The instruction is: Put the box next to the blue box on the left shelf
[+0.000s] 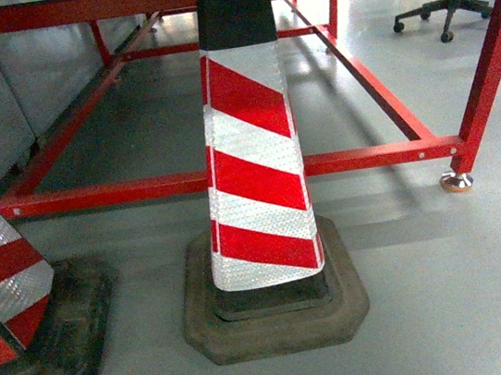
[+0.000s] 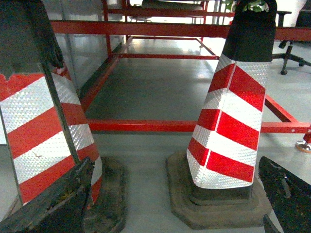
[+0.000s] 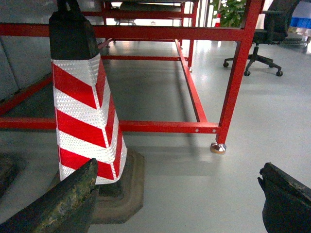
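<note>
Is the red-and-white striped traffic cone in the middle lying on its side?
No, the red-and-white striped traffic cone stands upright on its dark rubber base, on the grey floor before the red tubular frame.

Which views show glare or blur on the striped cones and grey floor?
Head view: red-and-white striped reflective cone sharp, soft sheen on the glossy grey floor. Left wrist view: bright glare on the near cone's white bands. Right wrist view: dark gripper fingers blurred in the foreground.

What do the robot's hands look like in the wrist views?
Only the finger ends show. Left hand: two dark, nearly black, wedge-shaped fingers, scuffed and grimy. Right hand: the same dark worn fingers. No cables or markings visible.
</note>
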Robot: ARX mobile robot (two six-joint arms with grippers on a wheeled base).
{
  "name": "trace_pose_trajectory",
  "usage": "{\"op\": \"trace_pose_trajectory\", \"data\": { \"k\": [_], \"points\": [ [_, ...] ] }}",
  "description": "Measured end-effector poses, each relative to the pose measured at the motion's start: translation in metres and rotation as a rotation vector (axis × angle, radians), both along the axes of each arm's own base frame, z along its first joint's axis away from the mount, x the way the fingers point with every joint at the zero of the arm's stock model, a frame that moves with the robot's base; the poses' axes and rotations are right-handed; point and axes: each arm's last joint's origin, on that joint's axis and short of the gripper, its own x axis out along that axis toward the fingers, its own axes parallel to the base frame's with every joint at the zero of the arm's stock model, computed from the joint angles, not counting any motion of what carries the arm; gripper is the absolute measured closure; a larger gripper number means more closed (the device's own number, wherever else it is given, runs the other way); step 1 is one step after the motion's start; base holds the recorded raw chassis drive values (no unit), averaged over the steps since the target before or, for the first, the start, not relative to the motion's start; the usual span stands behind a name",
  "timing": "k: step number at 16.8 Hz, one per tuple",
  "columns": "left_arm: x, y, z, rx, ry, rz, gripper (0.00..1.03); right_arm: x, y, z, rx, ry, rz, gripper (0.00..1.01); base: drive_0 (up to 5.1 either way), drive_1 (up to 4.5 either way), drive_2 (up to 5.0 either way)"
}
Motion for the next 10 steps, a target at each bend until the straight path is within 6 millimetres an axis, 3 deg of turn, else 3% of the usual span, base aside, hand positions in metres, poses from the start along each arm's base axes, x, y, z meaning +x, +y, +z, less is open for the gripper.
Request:
{"op": "trace_pose_trajectory", "data": {
  "k": [10],
  "points": [
    [0.0000,0.0000,0.0000,0.000,0.000,0.000,0.05,0.0000,0.0000,0.0000,0.000,0.000,0.000,0.03,0.0,0.00,0.0]
  ]
}}
